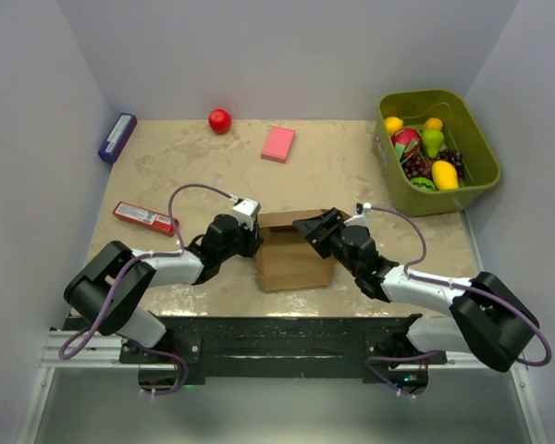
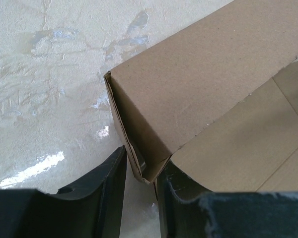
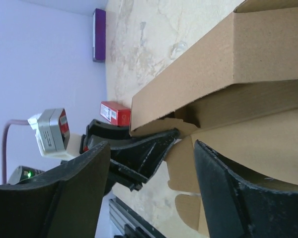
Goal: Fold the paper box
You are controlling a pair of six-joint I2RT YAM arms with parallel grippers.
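Mottled beige tabletop (image 1: 333, 171), pale walls (image 1: 259, 55). Brown paper box (image 1: 294, 264), partly folded; left end effector (image 2: 140, 166) pinches its wall, right end effector (image 3: 153, 146) spread.

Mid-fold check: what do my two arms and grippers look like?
Both the left arm and right arm have black joints with white link segments, each trailed by a looping mauve cable. The left gripper and right gripper have matte black, curved, tapering fingers. A white wrist camera with a red mark sits on the left wrist.
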